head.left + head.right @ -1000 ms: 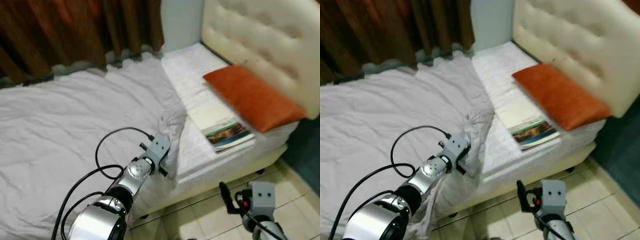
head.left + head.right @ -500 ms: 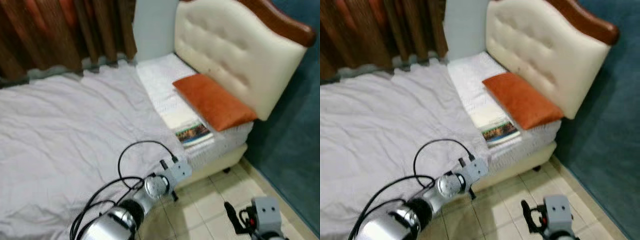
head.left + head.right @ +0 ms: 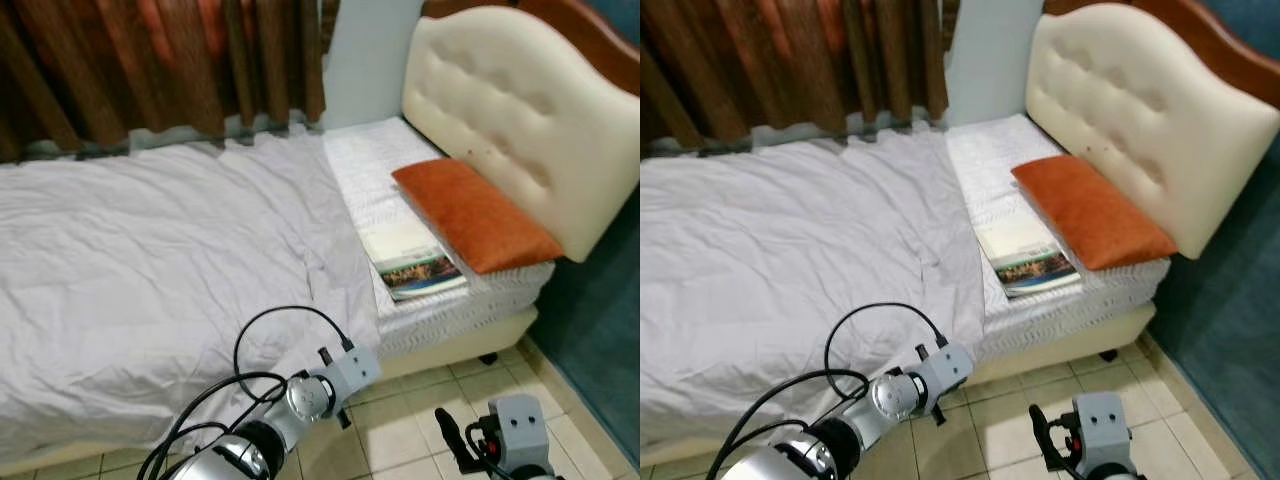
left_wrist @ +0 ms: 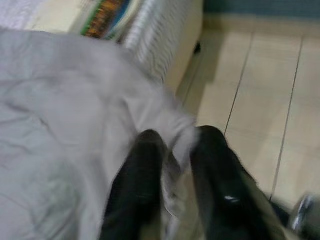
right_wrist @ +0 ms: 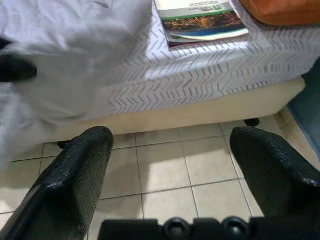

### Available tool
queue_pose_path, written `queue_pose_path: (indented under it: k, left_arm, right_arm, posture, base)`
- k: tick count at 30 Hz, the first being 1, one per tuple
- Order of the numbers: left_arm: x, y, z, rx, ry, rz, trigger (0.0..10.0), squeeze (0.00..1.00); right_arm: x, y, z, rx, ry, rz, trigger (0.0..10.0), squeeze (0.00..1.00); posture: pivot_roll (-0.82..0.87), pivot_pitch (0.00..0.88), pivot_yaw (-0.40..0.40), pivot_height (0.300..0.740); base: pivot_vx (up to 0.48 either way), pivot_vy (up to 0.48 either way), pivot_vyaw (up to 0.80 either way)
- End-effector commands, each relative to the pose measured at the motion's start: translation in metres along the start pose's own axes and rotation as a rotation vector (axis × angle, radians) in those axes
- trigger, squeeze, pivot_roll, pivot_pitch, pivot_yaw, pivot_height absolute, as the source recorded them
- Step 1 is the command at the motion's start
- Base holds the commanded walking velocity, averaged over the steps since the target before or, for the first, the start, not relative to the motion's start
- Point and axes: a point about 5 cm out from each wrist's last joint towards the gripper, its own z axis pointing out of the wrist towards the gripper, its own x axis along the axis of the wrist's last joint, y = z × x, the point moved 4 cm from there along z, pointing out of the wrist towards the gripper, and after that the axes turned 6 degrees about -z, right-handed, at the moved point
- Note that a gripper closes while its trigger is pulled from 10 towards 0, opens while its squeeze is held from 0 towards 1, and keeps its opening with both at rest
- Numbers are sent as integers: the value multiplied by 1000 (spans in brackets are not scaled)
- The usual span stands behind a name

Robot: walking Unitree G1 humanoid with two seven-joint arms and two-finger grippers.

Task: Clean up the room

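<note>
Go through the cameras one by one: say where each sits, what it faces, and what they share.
Left eye: head, looking down at the bed; both arms show.
Right eye: the same scene beside it.
Left wrist: along the left gripper, pinching the grey sheet.
Right wrist: along the open right gripper, over floor tiles.
Shared: the magazine, also in both wrist views.

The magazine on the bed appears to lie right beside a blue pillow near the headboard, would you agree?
Not quite: the pillow is orange, not blue, as the left eye view shows. The magazine does lie right beside it on the bed, near the headboard.
</note>
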Motion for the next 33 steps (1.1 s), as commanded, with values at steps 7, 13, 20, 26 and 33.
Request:
queue_pose_path:
  k: [7,13,20,26,33]
  left_arm:
    - [137,85,18,-213,374,-288,10000,1000]
    - [74,-22,-11,19,401,-233,10000,1000]
    - [19,-96,-70,348,412,-304,10000,0]
    - [-7,-105,-100,517,397,-390,10000,0]
    - [-36,-106,-116,600,312,-395,10000,0]
  right_arm:
    - [7,-1,9,-4,30,-23,10000,0]
    - [31,10,25,-87,140,25,10000,0]
    - [52,16,39,-138,234,66,10000,0]
    - [66,14,54,-151,297,79,10000,0]
    - [66,23,67,-172,293,123,10000,0]
  posture:
    - [-329,89,21,740]
    - [-233,25,42,740]
    - [-101,0,19,740]
    - [14,0,-47,740]
    - [41,0,-91,740]
  base:
    - [0,0,0]
    - [0,0,0]
    - [0,0,0]
    - [0,0,-267]
    - [0,0,-800]
